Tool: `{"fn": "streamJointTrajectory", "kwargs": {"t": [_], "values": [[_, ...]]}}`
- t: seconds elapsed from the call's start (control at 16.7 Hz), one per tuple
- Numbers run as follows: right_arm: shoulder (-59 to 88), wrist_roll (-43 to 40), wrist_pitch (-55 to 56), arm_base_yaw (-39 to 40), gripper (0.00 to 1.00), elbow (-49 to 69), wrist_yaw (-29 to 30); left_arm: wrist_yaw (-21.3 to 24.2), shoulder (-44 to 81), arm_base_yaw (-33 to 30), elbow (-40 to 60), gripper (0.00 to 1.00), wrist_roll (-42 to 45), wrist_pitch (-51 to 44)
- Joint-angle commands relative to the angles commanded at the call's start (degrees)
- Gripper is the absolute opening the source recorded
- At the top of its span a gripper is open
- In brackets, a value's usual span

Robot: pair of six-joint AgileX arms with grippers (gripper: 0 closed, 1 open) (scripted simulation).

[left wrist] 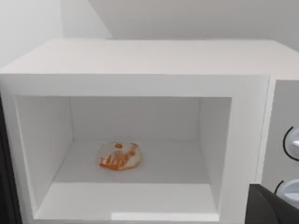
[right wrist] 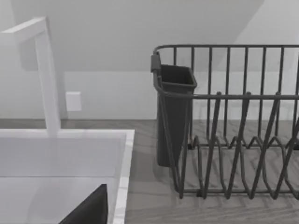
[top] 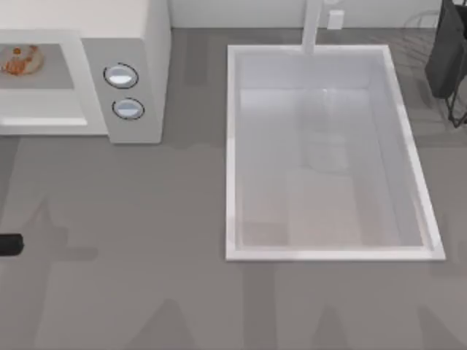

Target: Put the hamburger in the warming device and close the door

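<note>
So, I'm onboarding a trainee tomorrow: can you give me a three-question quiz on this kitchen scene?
1. True or false: the small orange-brown hamburger lies inside the white boxy microwave.
2. What stands at the table's right, beyond the large white rectangular sink? A) dark wire dish rack B) kettle C) toaster
3. How many round silver knobs does the microwave's side panel bear?

Key: 1 true; 2 A; 3 two.
</note>
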Motion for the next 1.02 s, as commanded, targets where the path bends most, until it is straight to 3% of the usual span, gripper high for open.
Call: {"fn": "streamJointTrajectory", "kwargs": {"t": [0.18,0.54,0.72,1.02], "values": [[0.00,0.00,0.00,0.00,1.00,0.00,0.00,-2.27,-2.84,-1.93,-1.44,0.00,-0.05,-2.34],[0.00,0.00,0.00,0.00,1.00,0.00,0.00,-1.02,-0.75,0.17,0.68,0.00,1.76,-3.33],[0.00,0.00,0.00,0.00,1.00,0.00,0.00,3.05,6.48,7.47,7.91,0.00,8.18,-7.43],[0.00,0.00,0.00,0.00,1.00,0.00,0.00,13.89,29.41,28.16,27.47,0.00,23.93,-19.69]]}}
